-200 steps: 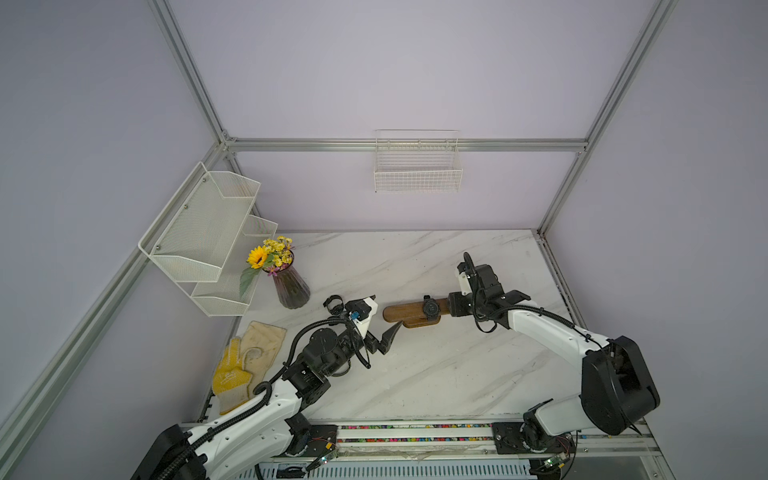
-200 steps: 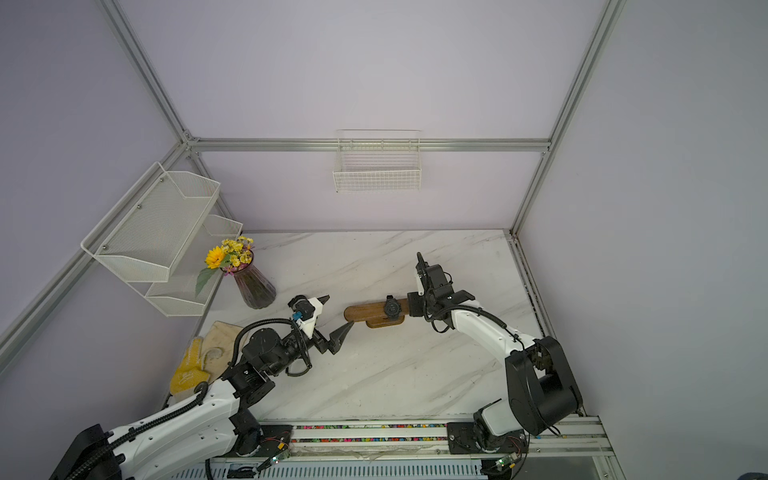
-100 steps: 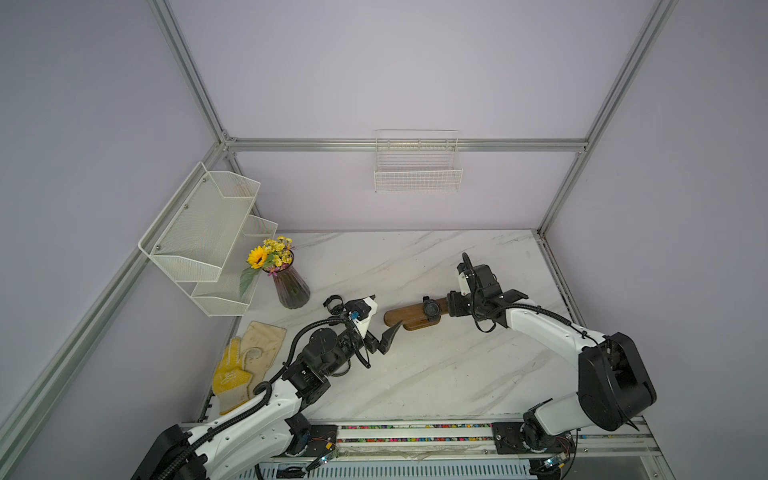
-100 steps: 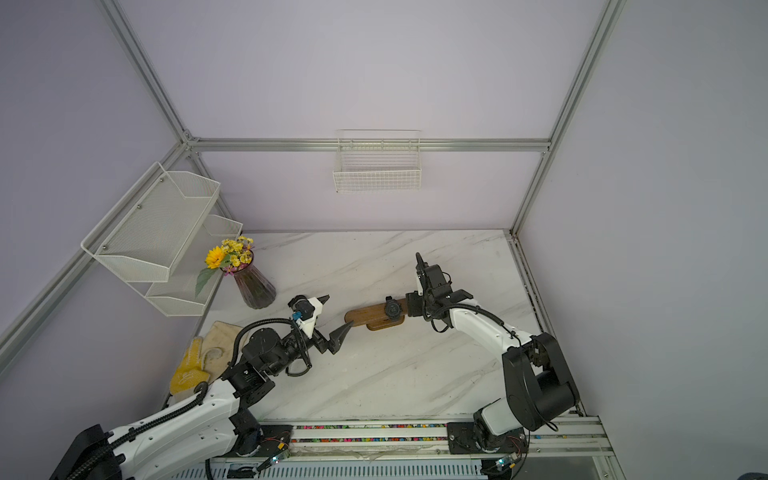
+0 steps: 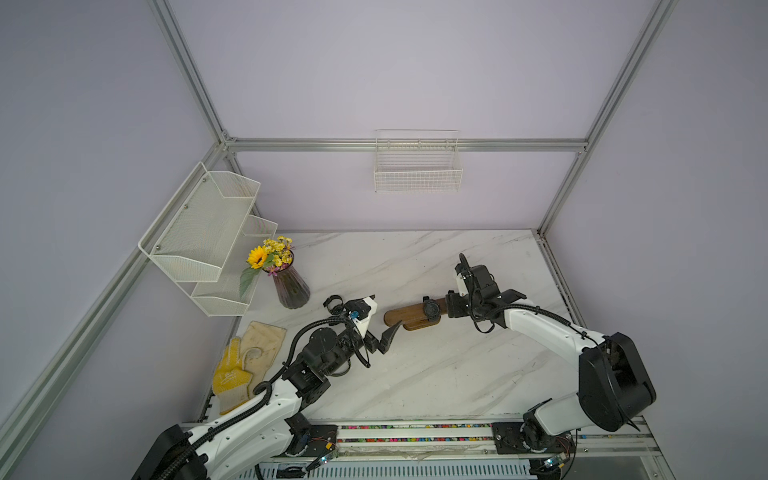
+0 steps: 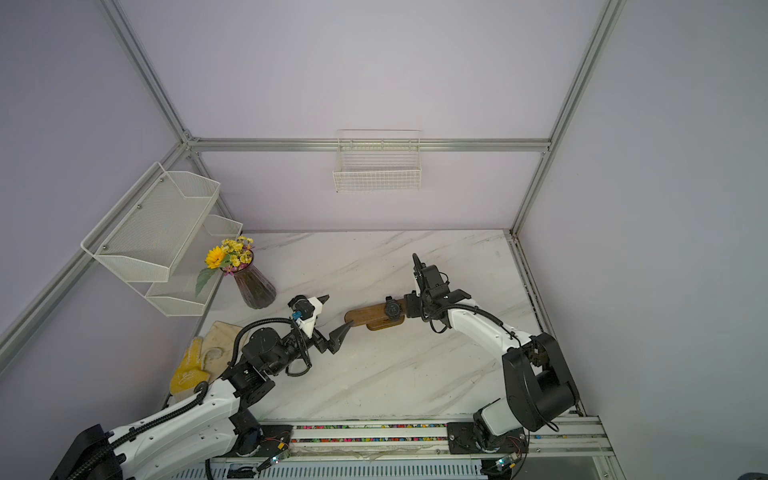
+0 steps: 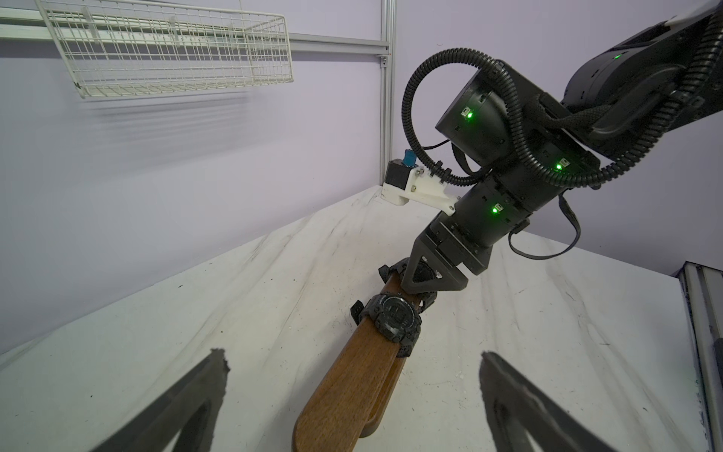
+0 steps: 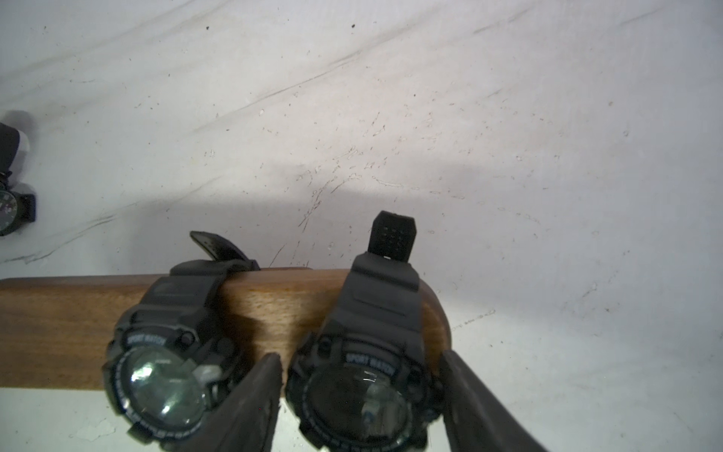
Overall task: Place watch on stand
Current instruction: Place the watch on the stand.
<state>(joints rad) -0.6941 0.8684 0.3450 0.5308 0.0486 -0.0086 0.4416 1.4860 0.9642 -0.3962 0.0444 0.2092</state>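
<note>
The dark brown wooden stand [image 5: 405, 316] [image 6: 365, 313] lies mid-table. One black watch [image 5: 431, 308] [image 7: 393, 319] [image 8: 164, 371] is strapped round its bar. A second black watch [image 8: 360, 391] sits at the bar's rounded right end. My right gripper [image 5: 449, 307] [image 8: 360, 356] straddles that watch's case, open, with a thin gap at one finger. My left gripper [image 5: 382, 313] [image 7: 352, 354] is wide open and empty, its fingers held well above the table near the stand's left end without touching it. A third watch [image 5: 334, 304] [image 8: 8, 207] lies on the table beside the left wrist.
A purple vase of yellow flowers [image 5: 291, 286] stands at the back left, with gloves [image 5: 245, 365] on the table's left edge. A white mesh shelf [image 5: 208, 237] juts from the left wall. A wire basket [image 5: 417, 166] hangs on the back wall.
My right gripper has shifted slightly left along the stand's right end and its jaws have widened a little. The left arm has not moved.
</note>
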